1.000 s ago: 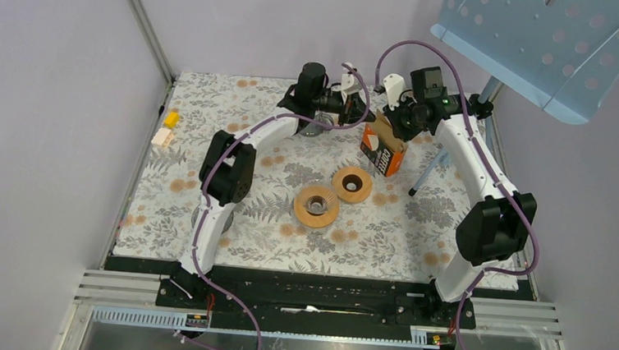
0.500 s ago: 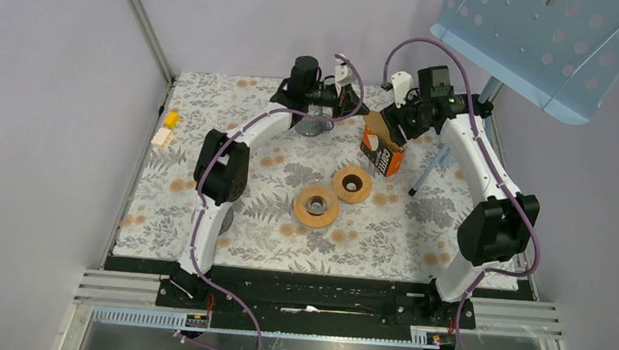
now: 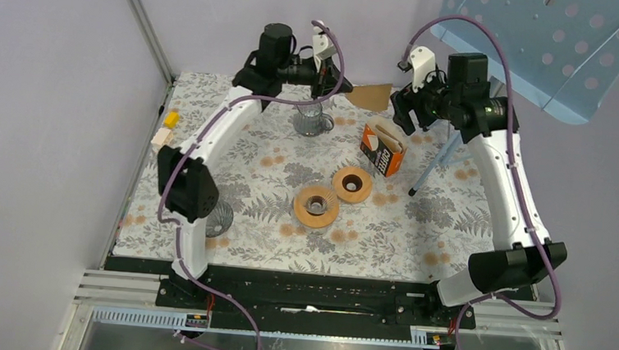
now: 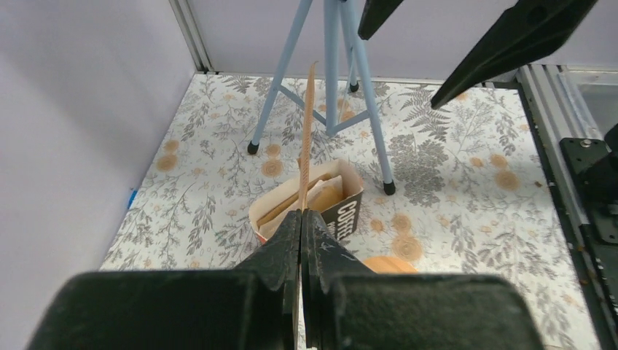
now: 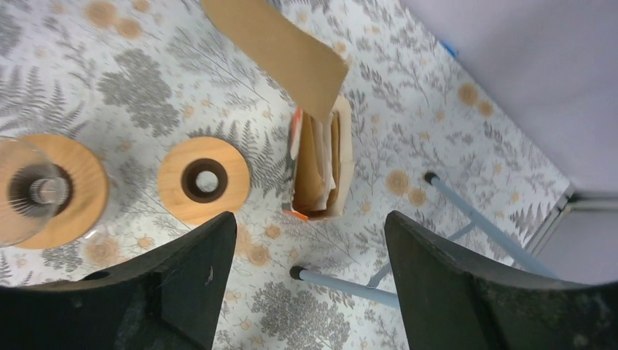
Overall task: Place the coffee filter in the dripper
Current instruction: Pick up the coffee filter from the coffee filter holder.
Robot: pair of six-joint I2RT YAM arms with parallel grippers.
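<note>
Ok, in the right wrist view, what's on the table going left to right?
Dripper, wooden ring, filter box. The raised filter and the tripod overlap those, so I've left them out.

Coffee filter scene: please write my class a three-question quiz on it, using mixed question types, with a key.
1. True or false: the left gripper is shut on the coffee filter.
2. Multiple choice: the right gripper is A) open and empty, B) shut on the coffee filter, C) shut and empty.
3. Short answer: how many wooden rings lie on the floral mat?

Key: 1 true; 2 A; 3 two.
</note>
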